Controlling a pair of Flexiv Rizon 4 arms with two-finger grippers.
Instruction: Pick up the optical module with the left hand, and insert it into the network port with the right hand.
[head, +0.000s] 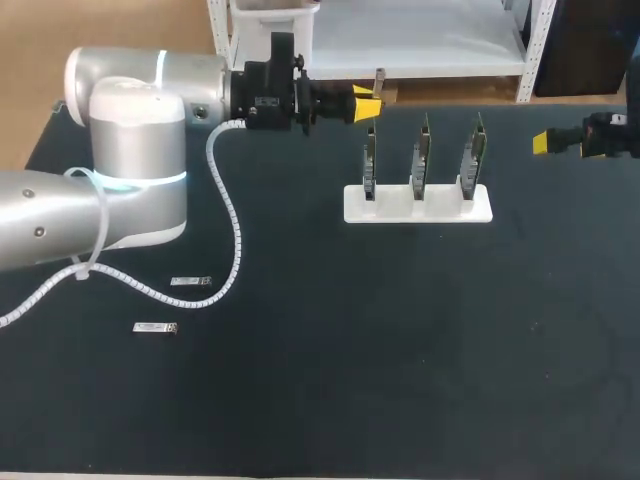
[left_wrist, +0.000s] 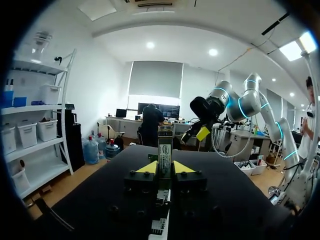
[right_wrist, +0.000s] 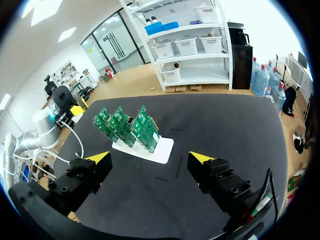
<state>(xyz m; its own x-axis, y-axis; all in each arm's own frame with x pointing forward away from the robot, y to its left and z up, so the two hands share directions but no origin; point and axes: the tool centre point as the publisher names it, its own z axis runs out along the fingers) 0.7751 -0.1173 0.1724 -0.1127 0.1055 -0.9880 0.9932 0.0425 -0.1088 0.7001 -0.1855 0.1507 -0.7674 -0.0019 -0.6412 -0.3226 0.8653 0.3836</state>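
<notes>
Our table (head: 400, 380) is black, the stand (head: 355, 212) white, its circuit boards (right_wrist: 120, 122) green. Our left gripper (head: 368, 105) and right gripper (head: 548, 142) are black with yellow tips — our left arm (head: 130, 150) silver-white, ringed pale blue. The optical module (left_wrist: 164, 150) bears a green label; two loose modules (head: 190, 281) are silver.

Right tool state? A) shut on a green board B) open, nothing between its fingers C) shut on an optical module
B: in the right wrist view the right tool has its yellow-tipped fingers spread wide apart, gripping nothing; the green boards stand ahead of it, untouched, in their white holder.
</notes>
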